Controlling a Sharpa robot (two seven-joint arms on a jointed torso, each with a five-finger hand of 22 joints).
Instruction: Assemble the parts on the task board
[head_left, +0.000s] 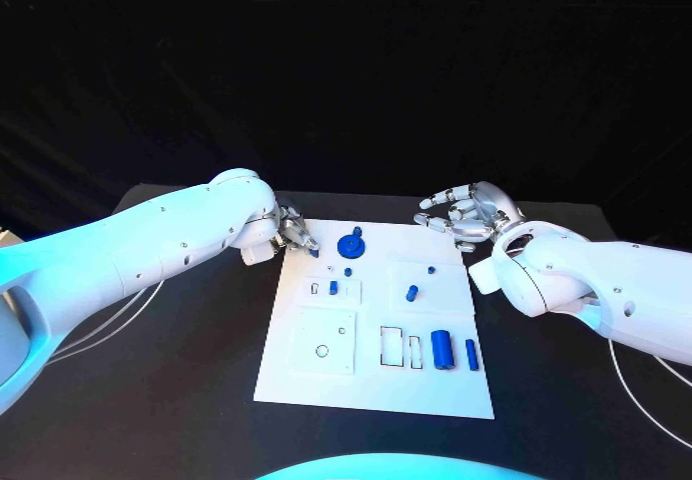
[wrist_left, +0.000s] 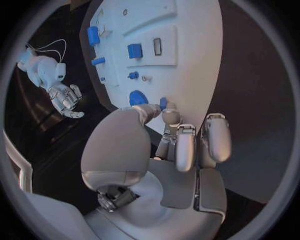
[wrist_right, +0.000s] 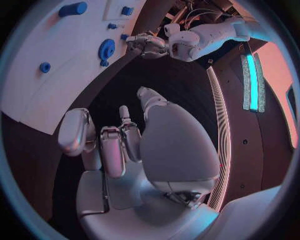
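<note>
Looking down in the head view: white rectangular task board (head_left: 378, 330) at the frame's centre on the black table (head_left: 173, 380). Round blue gear-like part (head_left: 351, 245) seated near the board's upper edge; small blue peg (head_left: 413, 293) to its lower right; short blue piece (head_left: 333, 287) standing in a pocket on the raised white block (head_left: 335, 290); two blue cylinders (head_left: 443, 349) lying loose lower right, beside empty black-outlined slots (head_left: 392, 346). Silver left hand (head_left: 296, 235) at the board's upper left corner, fingertips down at a small blue part (head_left: 313, 253). Silver right hand (head_left: 464, 215) upper right, off the board, fingers spread, holding nothing.

Turning to the left wrist view: fingertips (wrist_left: 169, 116) closed together on the small blue part (wrist_left: 163, 103) at the board's edge, beside the gear (wrist_left: 136, 96). Appears pinched, though contact partly hidden.

Turning to the right wrist view: fingers (wrist_right: 112, 145) apart over bare table, nothing between them; gear (wrist_right: 107, 49) and board (wrist_right: 56, 75) toward upper left of frame.

Judging progress: early to middle. Probably a few parts seated, one in hand, cylinders and slots left to fill.
</note>
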